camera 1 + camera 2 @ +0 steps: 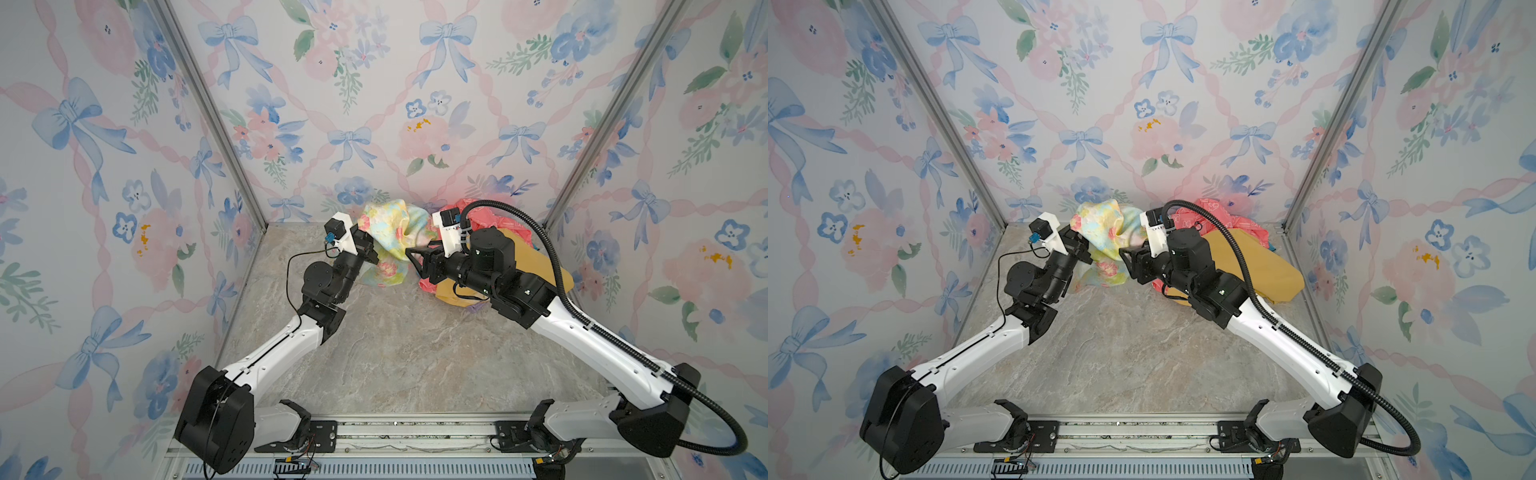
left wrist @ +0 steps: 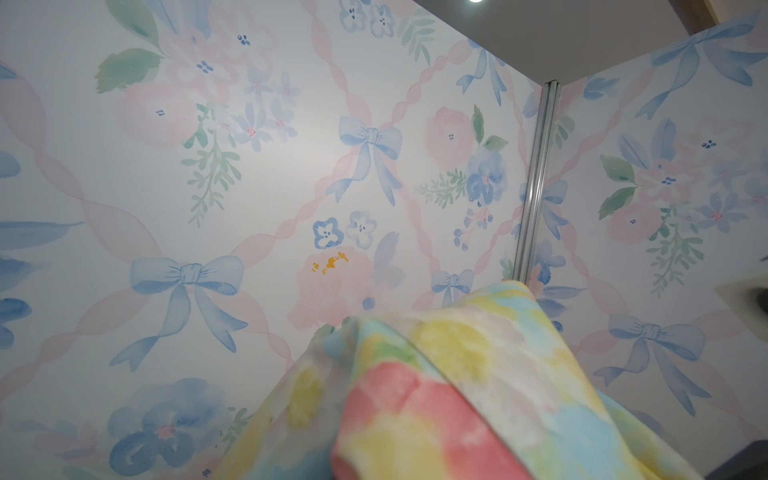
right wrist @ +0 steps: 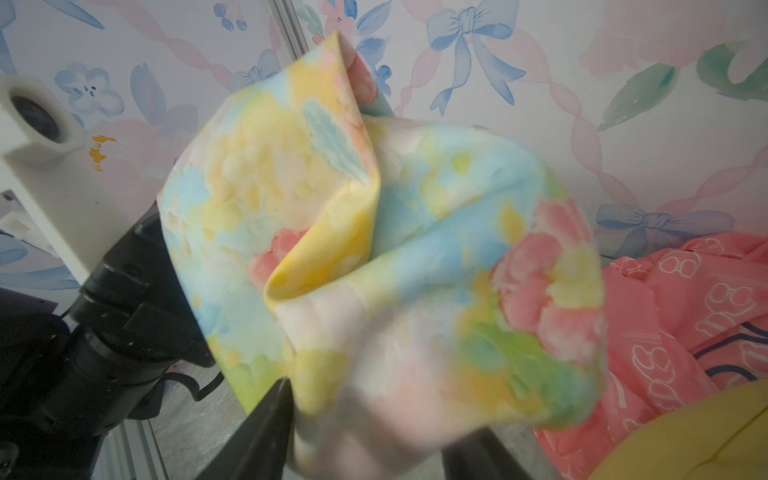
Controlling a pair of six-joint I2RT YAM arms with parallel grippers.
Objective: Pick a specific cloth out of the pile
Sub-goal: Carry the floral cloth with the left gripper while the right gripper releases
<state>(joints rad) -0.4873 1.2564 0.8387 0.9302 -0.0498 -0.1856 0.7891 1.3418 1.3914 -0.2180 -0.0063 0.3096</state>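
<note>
One cloth (image 1: 386, 226) raised left of the pile (image 1: 530, 259).
Left gripper (image 1: 374, 255) clamps it, closed; right gripper (image 1: 413, 262) gapes, cloth seemingly loose between its jaws.

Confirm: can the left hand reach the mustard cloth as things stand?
Probably not. The left hand is shut on the pastel floral cloth, and the right arm lies across the mustard cloth, covering much of it from that side.

Floral-papered walls (image 1: 374, 83) and metal posts (image 1: 208, 104) surround a marbled tabletop (image 1: 395, 353).
</note>
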